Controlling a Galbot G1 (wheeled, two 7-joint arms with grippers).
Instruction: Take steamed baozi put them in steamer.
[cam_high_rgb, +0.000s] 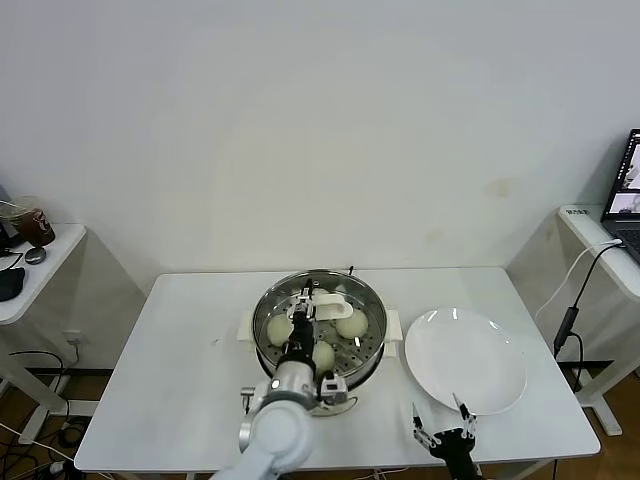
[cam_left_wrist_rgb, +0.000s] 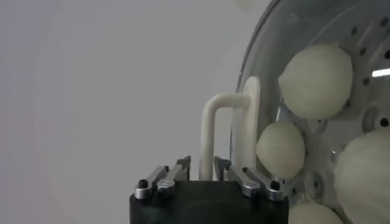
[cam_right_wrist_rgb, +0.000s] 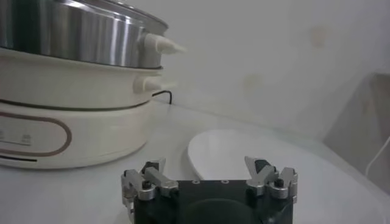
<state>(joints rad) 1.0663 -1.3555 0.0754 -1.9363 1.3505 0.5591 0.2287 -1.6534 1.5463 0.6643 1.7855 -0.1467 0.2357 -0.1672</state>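
Several cream-white baozi (cam_high_rgb: 351, 323) lie in the steel steamer (cam_high_rgb: 259, 325) on its cream cooker base, seen through the round glass lid that sits over them. In the left wrist view the baozi (cam_left_wrist_rgb: 317, 81) show on the perforated floor. My left gripper (cam_high_rgb: 303, 308) is above the steamer's middle, partly open round the lid's cream loop handle (cam_high_rgb: 335, 303). That handle (cam_left_wrist_rgb: 210, 122) stands between its fingertips (cam_left_wrist_rgb: 202, 163). My right gripper (cam_high_rgb: 445, 420) is open and empty near the table's front edge, just in front of the plate; its wrist view (cam_right_wrist_rgb: 204, 165) shows nothing between the jaws.
An empty flat white plate (cam_high_rgb: 490, 385) lies right of the steamer, also in the right wrist view (cam_right_wrist_rgb: 244, 152). The steamer wall (cam_right_wrist_rgb: 73, 39) and cooker base (cam_right_wrist_rgb: 73, 122) stand close to the right gripper. Side tables flank the white table.
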